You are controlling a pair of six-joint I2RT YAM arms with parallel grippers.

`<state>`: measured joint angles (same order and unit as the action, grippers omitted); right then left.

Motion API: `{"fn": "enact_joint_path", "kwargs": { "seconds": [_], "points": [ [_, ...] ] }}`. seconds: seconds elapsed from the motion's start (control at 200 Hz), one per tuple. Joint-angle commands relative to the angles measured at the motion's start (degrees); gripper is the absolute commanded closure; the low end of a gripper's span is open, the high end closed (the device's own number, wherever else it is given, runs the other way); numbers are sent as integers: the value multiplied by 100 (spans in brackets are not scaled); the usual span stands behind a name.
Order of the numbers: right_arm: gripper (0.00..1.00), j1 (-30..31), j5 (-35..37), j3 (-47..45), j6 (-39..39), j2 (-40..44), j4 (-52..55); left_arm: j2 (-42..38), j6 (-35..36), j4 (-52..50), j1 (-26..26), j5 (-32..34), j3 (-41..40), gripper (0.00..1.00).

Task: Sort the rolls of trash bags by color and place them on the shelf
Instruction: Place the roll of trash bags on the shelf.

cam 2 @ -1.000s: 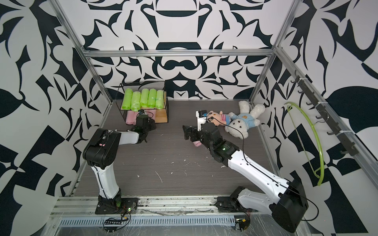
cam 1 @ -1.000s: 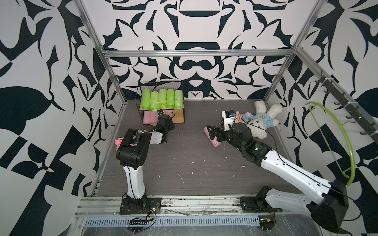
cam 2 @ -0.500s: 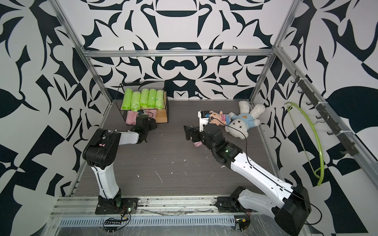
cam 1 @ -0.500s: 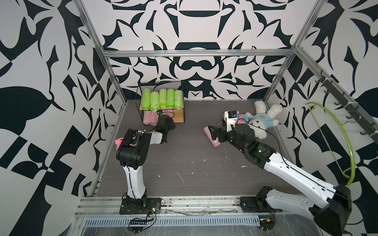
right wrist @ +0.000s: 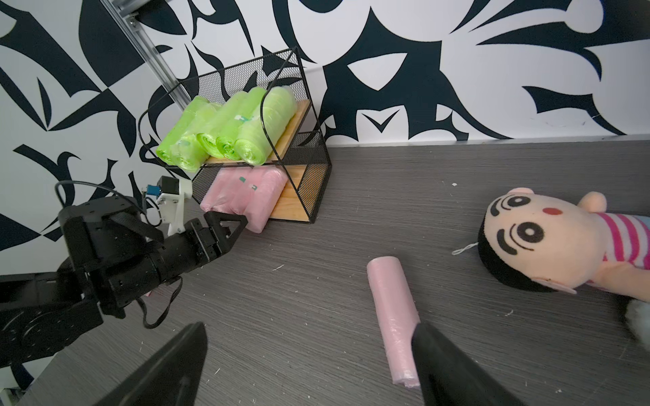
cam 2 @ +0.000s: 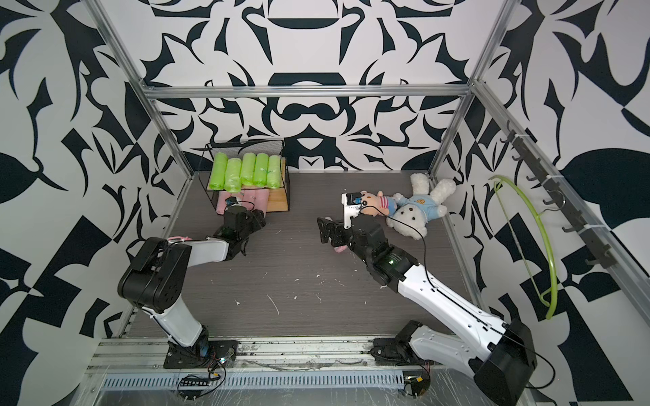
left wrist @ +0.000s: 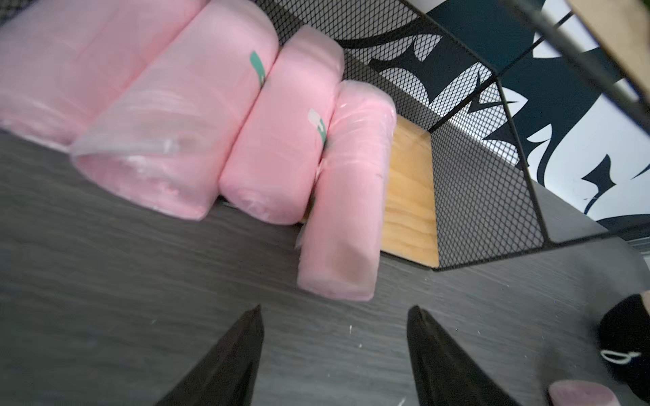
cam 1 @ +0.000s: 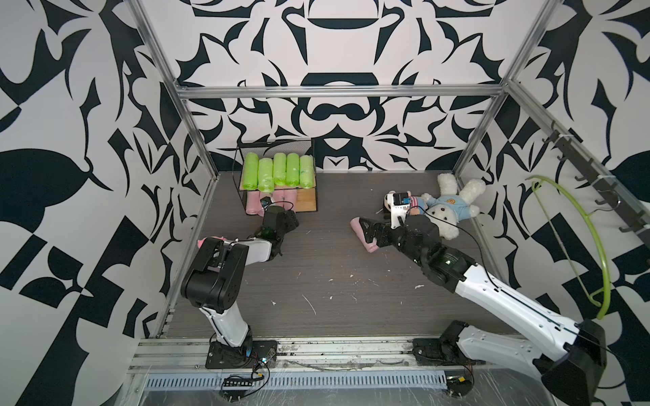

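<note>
Ten rolls show in all. Five lime-green rolls [cam 1: 278,170] lie side by side on the top tier of the shelf [cam 1: 307,202], which stands at the far left of the table [cam 1: 334,274]. Four pink rolls [left wrist: 281,140] lie on its lower tier. The rightmost pink roll [left wrist: 348,197] sticks out past the board's near edge, and bare wood shows to its right. The fifth pink roll [right wrist: 392,316] lies on the table right of centre, well apart from the shelf.

The left gripper [left wrist: 336,307] sits low, just in front of the protruding roll, jaws parted and empty. The right gripper [right wrist: 309,325] is spread wide over the loose roll, which lies between its fingers, close against one, not clamped.

Two plush toys lie at the far right: a striped-shirt doll [right wrist: 548,239] and a white bear [cam 1: 453,204].
</note>
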<state>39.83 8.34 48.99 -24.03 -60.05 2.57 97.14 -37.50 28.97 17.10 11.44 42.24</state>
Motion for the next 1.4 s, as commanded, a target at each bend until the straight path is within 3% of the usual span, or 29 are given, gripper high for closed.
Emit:
{"fn": "enact_joint_path", "kwargs": {
  "seconds": [0.0, 0.17, 0.44, 0.72, 1.27, 1.395],
  "points": [
    [3, 13, 47, 1, 28, 196, -31, -320, -345, -300, -14, -547, -273, 32],
    [3, 14, 141, -63, 153, 50, 298, -110, -595, -111, -14, -1417, -274, 49],
    [3, 11, 132, -48, 193, 6, 472, 549, -528, 160, -20, -1254, 250, 68],
    [3, 15, 172, -65, 210, -31, 508, 833, -141, -41, -75, -860, 735, 72],
    [3, 12, 176, -56, 254, -226, 495, 1408, -120, -1, -251, -1036, 1419, 67],
    [3, 15, 445, -24, 404, -439, 486, 1455, -218, 100, -251, -1053, 1431, 66]
  ]
}}
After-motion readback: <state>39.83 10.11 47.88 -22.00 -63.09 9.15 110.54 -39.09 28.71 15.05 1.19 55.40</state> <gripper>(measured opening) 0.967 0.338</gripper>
